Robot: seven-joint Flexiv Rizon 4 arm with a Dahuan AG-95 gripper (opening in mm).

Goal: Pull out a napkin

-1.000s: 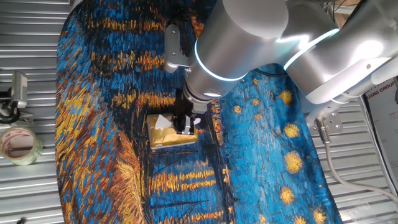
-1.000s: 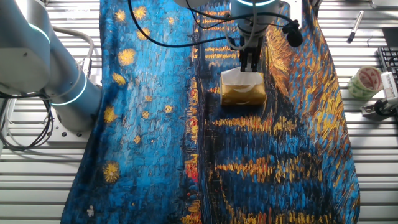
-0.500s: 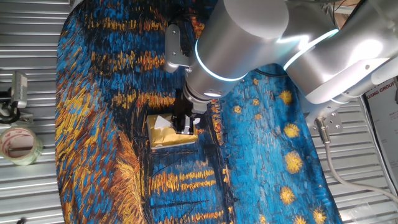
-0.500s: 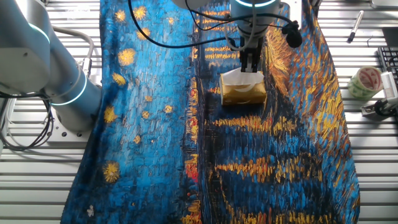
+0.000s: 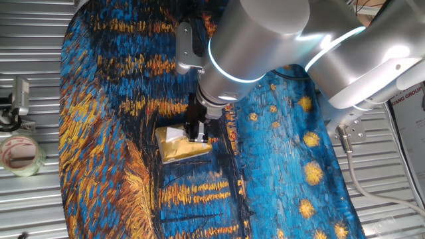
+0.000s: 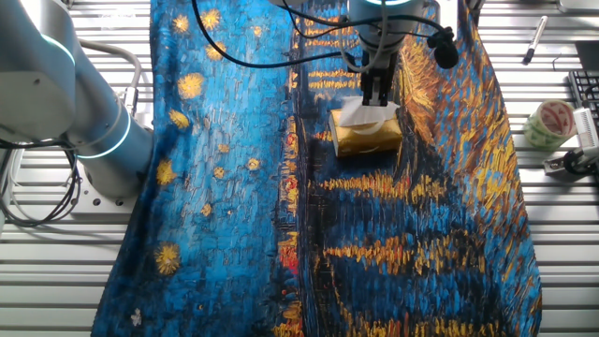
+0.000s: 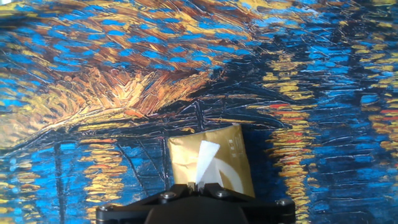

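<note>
- Blue-and-gold painted-pattern tablecloth [image 6: 215,187] covers the metal table.
- Shiny gold rectangular tissue box [image 5: 180,144] lies near centre, one end tilted up.
- Thin white paper napkin [image 7: 204,163] rises from the box slot.
- Black two-finger gripper [image 6: 376,96] is pinched closed on the napkin's top.
- Tape roll [image 6: 550,124] sits far right.

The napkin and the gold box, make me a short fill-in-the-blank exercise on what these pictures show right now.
1. The napkin sticks up from the shiny ____ tissue box.
2. The gripper has its jaws closed on the ____.
3. The box sits on a painted cloth that is mostly blue and ____.
4. The roll of ____ lies off the cloth, on the metal table.

Missing words: gold; napkin; yellow; tape
</note>
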